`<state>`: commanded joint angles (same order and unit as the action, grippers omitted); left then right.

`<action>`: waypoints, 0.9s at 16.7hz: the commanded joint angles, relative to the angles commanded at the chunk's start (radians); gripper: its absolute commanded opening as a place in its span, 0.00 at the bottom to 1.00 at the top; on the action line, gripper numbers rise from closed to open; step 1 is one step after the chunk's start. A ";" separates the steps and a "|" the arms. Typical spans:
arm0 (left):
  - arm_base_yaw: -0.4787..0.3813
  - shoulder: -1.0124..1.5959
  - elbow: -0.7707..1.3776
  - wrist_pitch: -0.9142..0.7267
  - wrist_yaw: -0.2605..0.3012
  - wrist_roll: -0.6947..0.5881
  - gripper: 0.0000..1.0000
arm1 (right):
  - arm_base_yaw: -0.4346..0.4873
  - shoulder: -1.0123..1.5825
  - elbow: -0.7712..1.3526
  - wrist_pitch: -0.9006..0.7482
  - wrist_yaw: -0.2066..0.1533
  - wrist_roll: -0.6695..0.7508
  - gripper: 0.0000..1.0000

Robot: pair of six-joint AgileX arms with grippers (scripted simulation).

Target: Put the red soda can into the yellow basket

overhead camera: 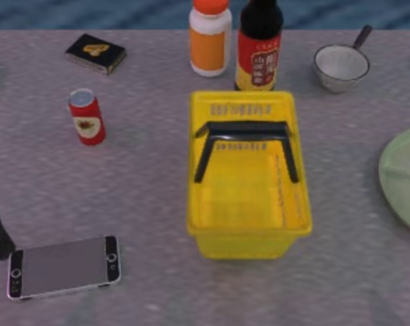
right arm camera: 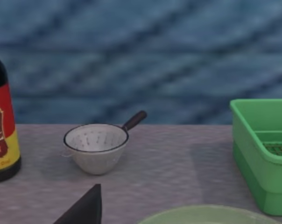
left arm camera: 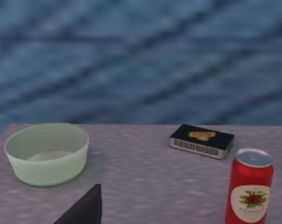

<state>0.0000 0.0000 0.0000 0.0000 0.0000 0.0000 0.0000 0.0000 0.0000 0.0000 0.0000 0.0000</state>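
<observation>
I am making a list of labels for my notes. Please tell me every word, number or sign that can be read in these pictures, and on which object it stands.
No text can be read with certainty.
Dark bottle: red and yellow label with characters, too blurred to read.
Red soda can: white patch with a picture, no readable words.
Black box: gold emblem, unreadable.
Yellow basket: embossed marks near the handle, unreadable.
White bottle: plain orange label.
</observation>
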 joint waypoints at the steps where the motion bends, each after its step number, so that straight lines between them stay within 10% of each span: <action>1: 0.000 0.000 0.000 0.000 0.000 0.000 1.00 | 0.000 0.000 0.000 0.000 0.000 0.000 1.00; 15: -0.114 0.794 0.692 -0.575 0.051 0.208 1.00 | 0.000 0.000 0.000 0.000 0.000 0.000 1.00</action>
<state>-0.1140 0.7943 0.6919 -0.5746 0.0508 0.2083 0.0000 0.0000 0.0000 0.0000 0.0000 0.0000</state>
